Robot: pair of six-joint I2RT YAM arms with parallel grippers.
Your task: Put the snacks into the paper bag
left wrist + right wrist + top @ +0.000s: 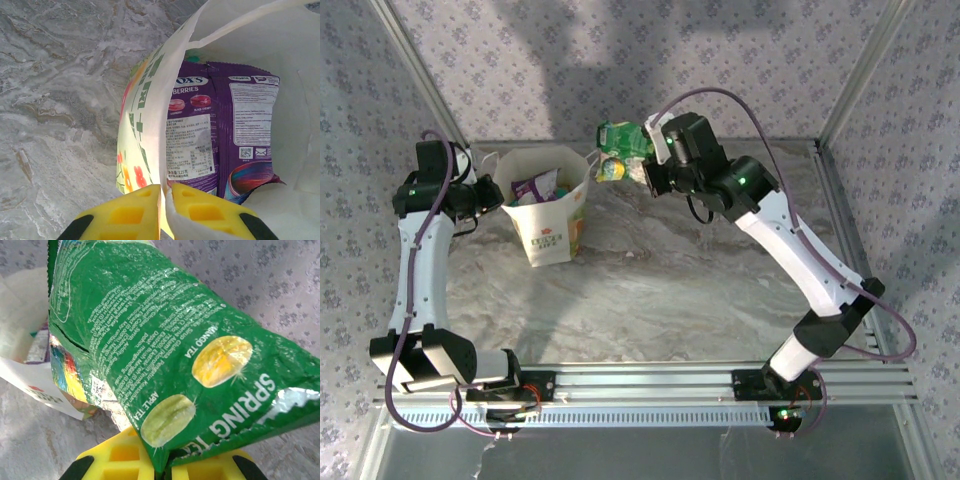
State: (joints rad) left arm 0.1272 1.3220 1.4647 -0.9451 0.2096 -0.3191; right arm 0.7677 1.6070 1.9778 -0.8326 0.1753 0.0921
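Carrying the green packet (165, 355) pinched tight, the right gripper (167, 460) hangs beside the paper bag (550, 235), while the left gripper (164, 192) nips the bag's wall. A purple packet (235, 125) already stands inside. Others are probably hidden beneath it, making this likely the final delivery.

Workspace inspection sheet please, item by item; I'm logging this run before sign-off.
Surface: grey-white marbled table.
Job's things: paper bag upright and open, purple packet inside; green packet held in the air beside the bag, not in it.
Clutter: nothing seen.
Grippers: left gripper shut on the bag's wall; right gripper shut on the green packet.
Cables: purple cables loop off both arms.
Surroundings: patterned cloth walls, aluminium frame rails.
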